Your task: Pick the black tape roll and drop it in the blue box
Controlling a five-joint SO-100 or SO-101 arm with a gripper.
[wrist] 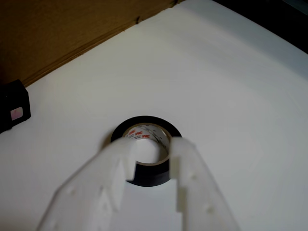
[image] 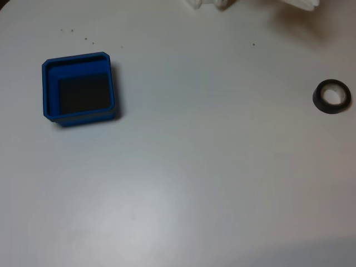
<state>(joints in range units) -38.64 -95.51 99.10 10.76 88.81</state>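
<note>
The gripper point(wrist: 151, 163) was parted in the wrist view, its two white fingers point(wrist: 115, 166) reaching in from the bottom edge and framing the black tape roll point(wrist: 147, 144) without closing on it; it had hold of nothing. The roll lay flat on the white table point(wrist: 231, 96), pale core up, printed lettering visible inside the ring. In the fixed view that same roll sat far over at the right edge, and the blue box point(image: 50, 89) sat well apart from it on the left, dark floor bare. So the pick had not been made, and here was the worry: the left finger looked lined up over the ring's hole while the right one sat outside the wall, so a clean pinch of one wall was possible, but a slight offset could have had a fingertip land on the rim and shove the roll sideways or tip it onto its edge, and then it might roll. A weak grip on that slick tape could also have let it slip on the long carry to the box. The fixed view gave the whole layout, box and roll together; the wrist view gave the finger alignment, a brown surface beyond the table edge and a small dark block point(wrist: 13, 105) at the left.
</note>
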